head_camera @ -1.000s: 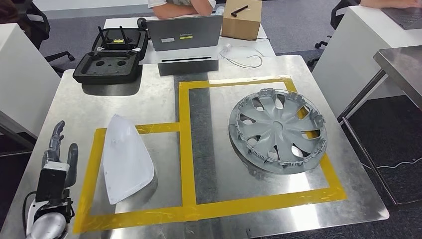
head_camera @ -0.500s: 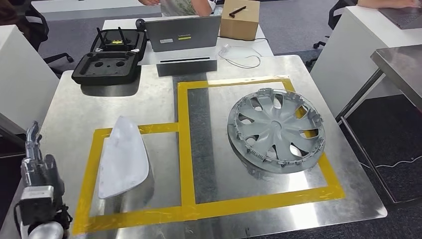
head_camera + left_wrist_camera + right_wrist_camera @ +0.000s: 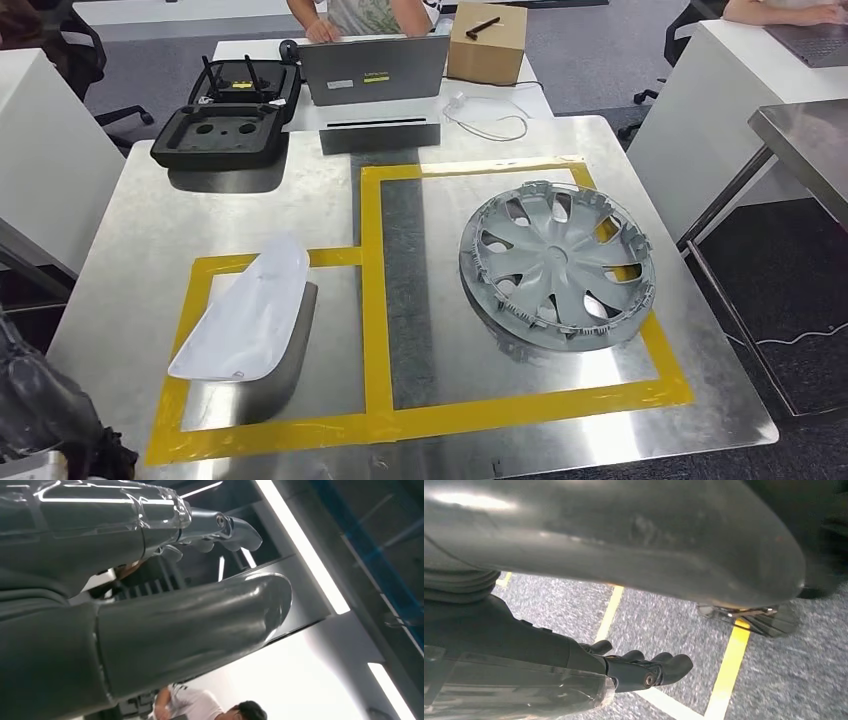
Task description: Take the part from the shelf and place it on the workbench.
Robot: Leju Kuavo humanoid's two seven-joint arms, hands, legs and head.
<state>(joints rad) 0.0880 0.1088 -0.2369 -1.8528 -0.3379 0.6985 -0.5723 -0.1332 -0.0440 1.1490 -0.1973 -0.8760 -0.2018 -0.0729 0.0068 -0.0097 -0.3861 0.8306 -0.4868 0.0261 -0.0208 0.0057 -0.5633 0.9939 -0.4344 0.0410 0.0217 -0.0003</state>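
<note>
On the steel workbench (image 3: 150,230), head view: white part (image 3: 245,315) lying inside the smaller yellow-taped box (image 3: 190,300), one edge lifted off the surface; grey wheel cover (image 3: 557,262) flat in the larger taped box, well apart from the part; black foam case (image 3: 222,125), laptop (image 3: 372,68) and cardboard box (image 3: 487,42) at the far edge. Left wrist view: left hand (image 3: 150,605) empty, thumb and fingers (image 3: 235,527) apart, ceiling lights behind. Right wrist view: right hand (image 3: 614,630) empty, fingers (image 3: 664,667) extended and apart from the thumb, above grey floor with yellow lines
</note>
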